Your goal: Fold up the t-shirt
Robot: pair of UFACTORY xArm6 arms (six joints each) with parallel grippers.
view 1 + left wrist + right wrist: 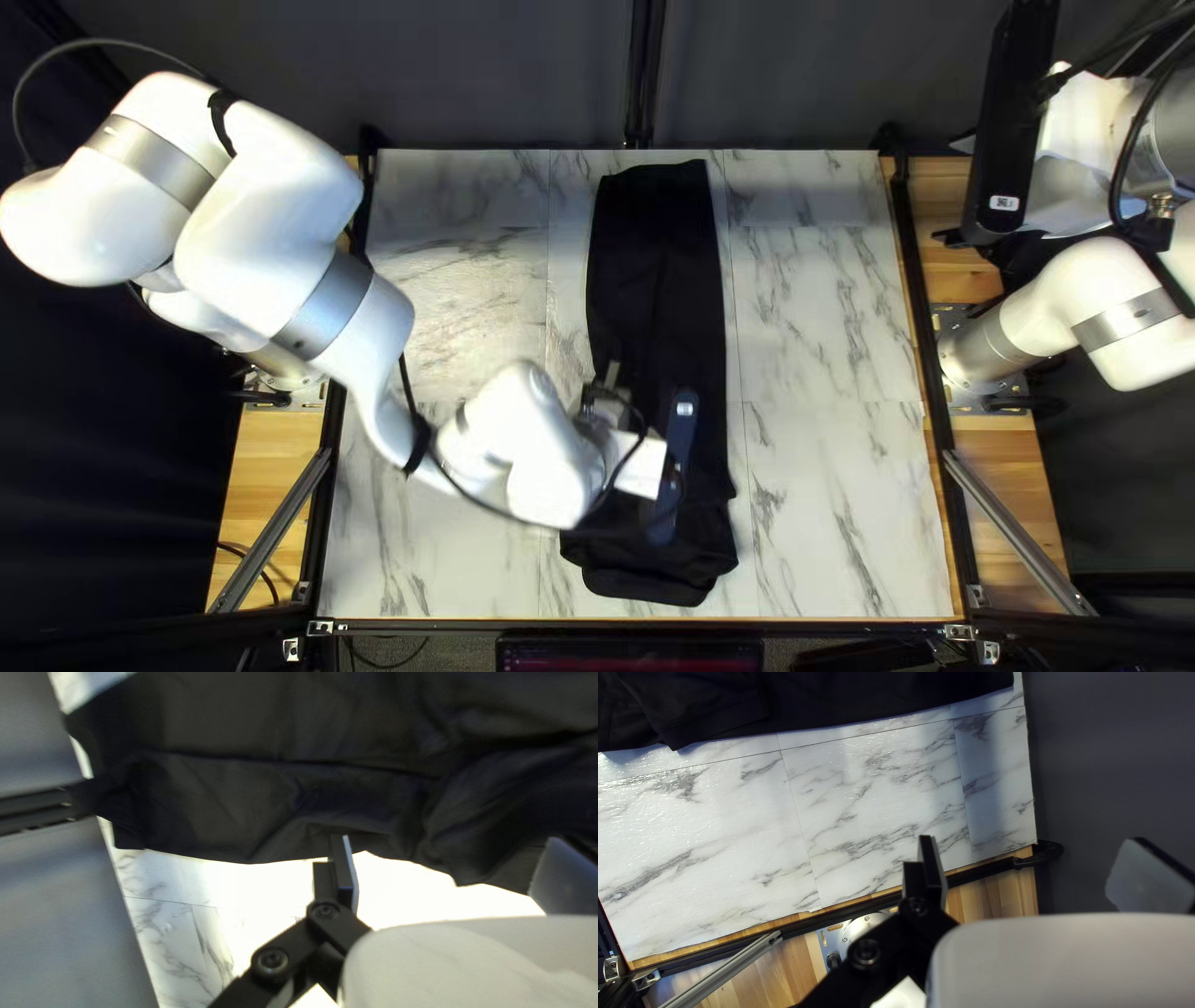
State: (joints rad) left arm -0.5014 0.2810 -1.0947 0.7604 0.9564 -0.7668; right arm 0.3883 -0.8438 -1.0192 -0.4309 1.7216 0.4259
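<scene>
Top left view: the black t-shirt [660, 249] lies as a long, narrow strip on the marble-patterned tabletop [822, 311], running from twelve o'clock down to six (its near end is the wider, more rumpled one). My left arm [355, 311] reaches in from ten o'clock, and its left claw [608, 401] is over the lower half of the strip, by the edge on the nine o'clock side. My right arm [1127, 326] has its base at three o'clock, with the right claw [1058, 187] raised around two, well apart from the shirt. A dark curtain [498, 87] hangs beyond the far edge at twelve.

Left wrist view, counting straight ahead as twelve: the left claw [448, 839] is released, fingers [346, 871] spread wide. The shirt stretches from ten round to two, creased and loosely bunched toward two (one fingertip overlaps its edge in this view; whether it touches the cloth, I cannot tell). The curtain is at nine.

Right wrist view, same clock: the right claw [1033, 838] is also released, its fingers well apart with nothing gripped. The shirt's long edge crosses from ten to about one, well ahead; the curtain fills one to three. A strip of wooden board [983, 896] borders the tabletop around eight (a metal brace [722, 980] slants over it).
</scene>
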